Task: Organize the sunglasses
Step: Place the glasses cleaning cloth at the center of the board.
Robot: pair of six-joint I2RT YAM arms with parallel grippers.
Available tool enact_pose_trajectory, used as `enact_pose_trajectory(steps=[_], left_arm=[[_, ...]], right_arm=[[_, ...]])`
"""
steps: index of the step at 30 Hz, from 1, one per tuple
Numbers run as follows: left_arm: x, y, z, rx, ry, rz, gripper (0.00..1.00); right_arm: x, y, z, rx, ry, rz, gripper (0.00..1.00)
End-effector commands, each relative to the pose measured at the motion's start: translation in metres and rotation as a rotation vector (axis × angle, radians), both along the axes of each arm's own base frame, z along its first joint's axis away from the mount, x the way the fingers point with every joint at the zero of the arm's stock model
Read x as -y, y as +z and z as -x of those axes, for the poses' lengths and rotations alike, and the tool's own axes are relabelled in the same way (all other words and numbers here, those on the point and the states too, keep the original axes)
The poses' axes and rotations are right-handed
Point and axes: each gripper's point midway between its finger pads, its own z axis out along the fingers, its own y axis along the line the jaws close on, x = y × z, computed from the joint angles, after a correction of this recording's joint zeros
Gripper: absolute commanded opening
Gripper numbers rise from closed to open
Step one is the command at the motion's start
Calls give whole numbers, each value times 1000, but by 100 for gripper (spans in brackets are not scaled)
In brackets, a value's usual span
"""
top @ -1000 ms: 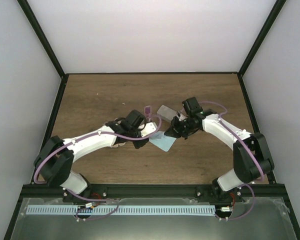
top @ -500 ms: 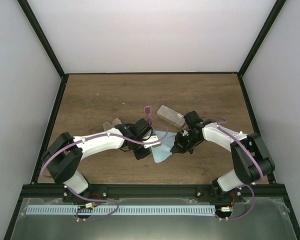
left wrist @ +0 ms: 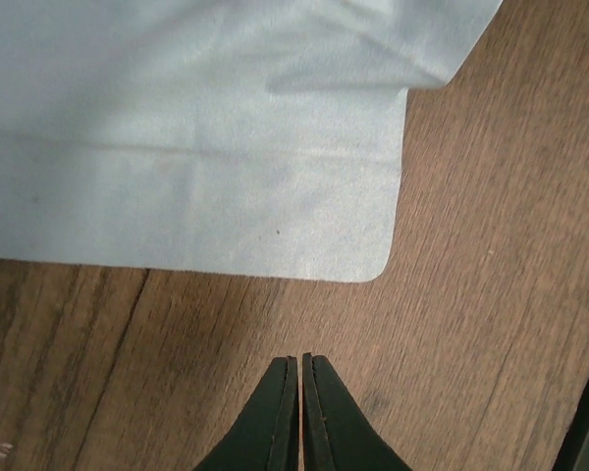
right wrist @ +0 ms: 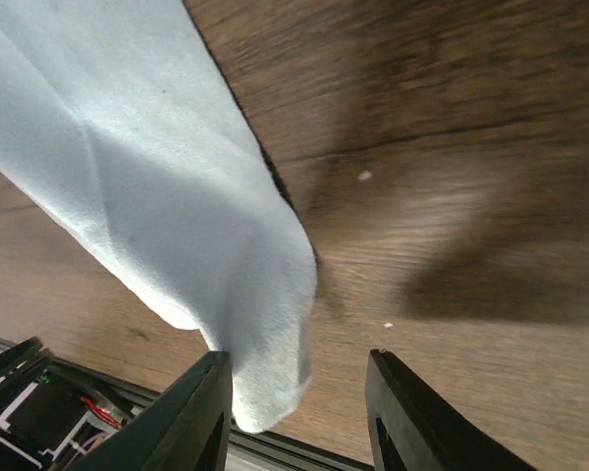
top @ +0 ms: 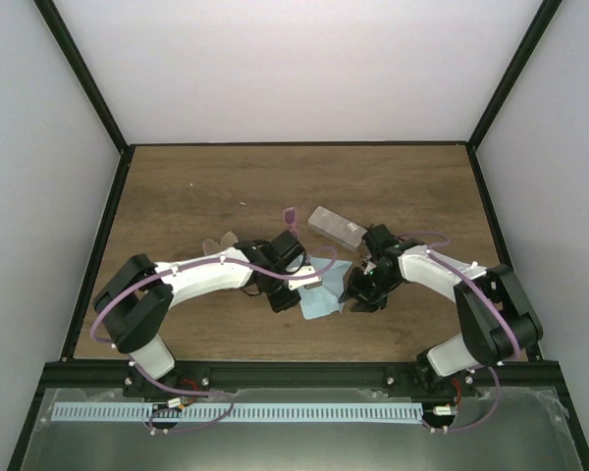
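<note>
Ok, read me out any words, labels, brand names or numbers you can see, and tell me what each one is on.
No readable text in any view. The light blue cloth is plain, the wooden table bears no mark, and the grey case and the purple-tinted sunglasses are too small in the top view to show any label.

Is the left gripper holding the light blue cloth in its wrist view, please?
No, the left gripper is shut on nothing, and the light blue cloth lies beyond its tips, apart.
</note>
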Motion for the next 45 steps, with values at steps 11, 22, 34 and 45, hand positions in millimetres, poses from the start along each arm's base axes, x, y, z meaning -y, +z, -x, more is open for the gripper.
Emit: enact_pose_trajectory(steps=[11,22,34,45], left_arm=[[48,4,-2,-106,-43,143,4],[33,-46,-4,-149,36,32,4],[-18,-77,15,-177,97,-175,4],[-26,-69,34,-312,112,-254,4]], right_arm=[[10,17,-18,107,-56,78,20],[10,26,-23,139,-66,72,14],[-2,46,-46,174,-16,61,14],[-7,48,-65,195,29,77,14]])
